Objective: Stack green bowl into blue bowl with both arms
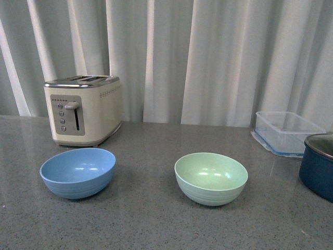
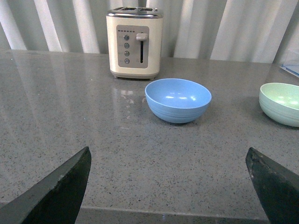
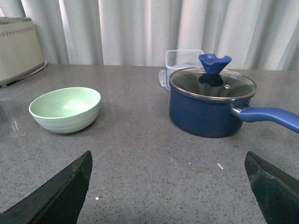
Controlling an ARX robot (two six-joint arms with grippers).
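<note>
Green bowl (image 1: 211,178) mouth up (round, no long axis), apart from blue bowl (image 1: 78,172); left tool (image 2: 167,149), right tool (image 3: 168,153) gaping, empty.

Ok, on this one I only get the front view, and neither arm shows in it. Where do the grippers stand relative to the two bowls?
Observer: The left gripper is open and empty, well short of the light sky-blue round plastic bowl and touching nothing.
Operator: And the right one?
Observer: The right gripper is open and empty too. The pale mint-green round plastic bowl sits apart from it, untouched.
Operator: My frame cuts off the dark navy pot. Is it covered?
Observer: Yes, a glass lid with a blue knob sits on it, and a long blue handle sticks out from its side.
</note>
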